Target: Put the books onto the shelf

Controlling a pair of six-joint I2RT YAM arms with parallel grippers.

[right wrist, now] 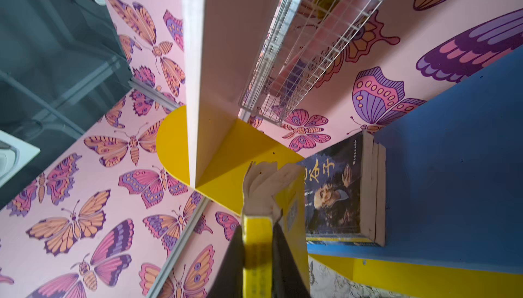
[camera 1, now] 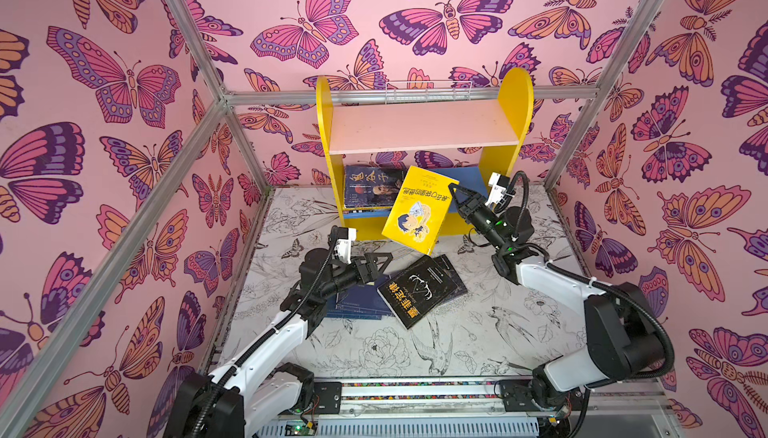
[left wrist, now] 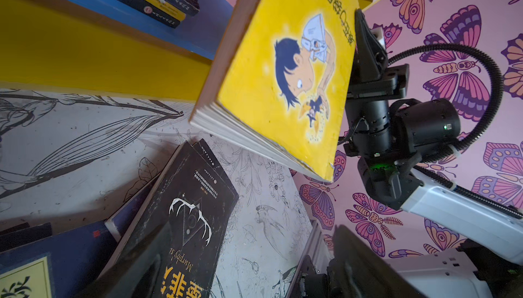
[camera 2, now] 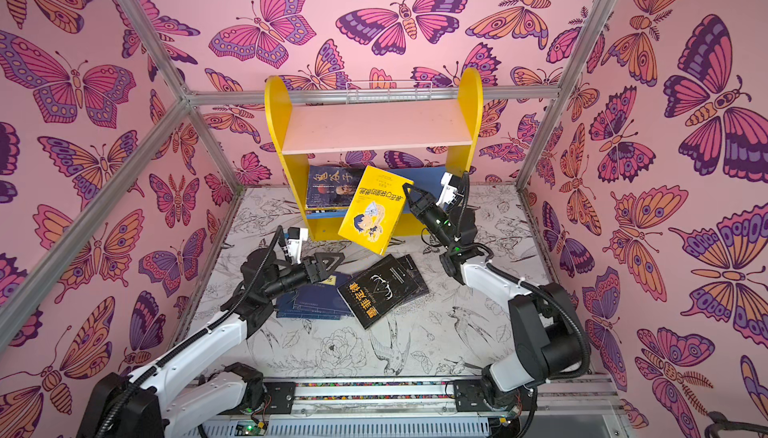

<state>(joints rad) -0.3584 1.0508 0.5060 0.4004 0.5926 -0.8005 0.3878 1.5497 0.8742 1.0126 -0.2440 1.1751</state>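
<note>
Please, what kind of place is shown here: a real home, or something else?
Probably a staged robot test cell, not a home. Aluminium frame bars carry printed butterfly wall panels, two robot arms are bolted to a rail at the front edge, and the small shelf stands on a printed table sheet.

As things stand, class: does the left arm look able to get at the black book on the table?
Probably yes: the left gripper hangs open just beside the black book, whose cover lies bare on top.

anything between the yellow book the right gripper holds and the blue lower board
The stack of books fills the left part of the blue lower board, beside the yellow book in the right gripper. The board's right part shows bare; nothing visible blocks it.
</note>
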